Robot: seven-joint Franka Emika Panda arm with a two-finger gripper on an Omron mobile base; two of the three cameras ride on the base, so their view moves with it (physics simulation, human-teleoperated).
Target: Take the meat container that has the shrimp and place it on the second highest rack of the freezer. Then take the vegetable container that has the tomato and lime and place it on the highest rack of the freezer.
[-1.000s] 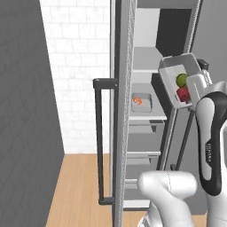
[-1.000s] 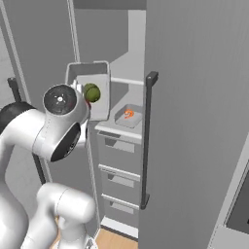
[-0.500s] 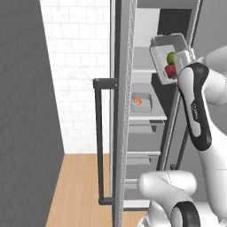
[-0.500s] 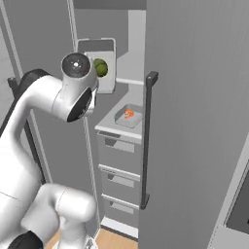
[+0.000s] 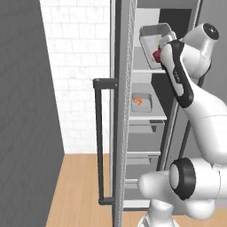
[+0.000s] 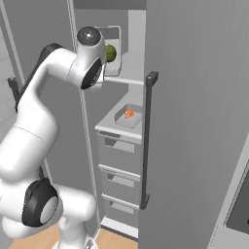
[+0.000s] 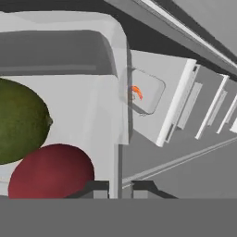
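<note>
Up inside the open freezer I have the gripper clamped on the rim of the vegetable container, its fingers pinched close together on the wall. That container hangs tilted in the air above the highest rack, not resting on it. My hand view shows the lime and the tomato lying touching inside it. Below, the meat container with the shrimp sits flat on the second highest rack, just above the grey drawers.
</note>
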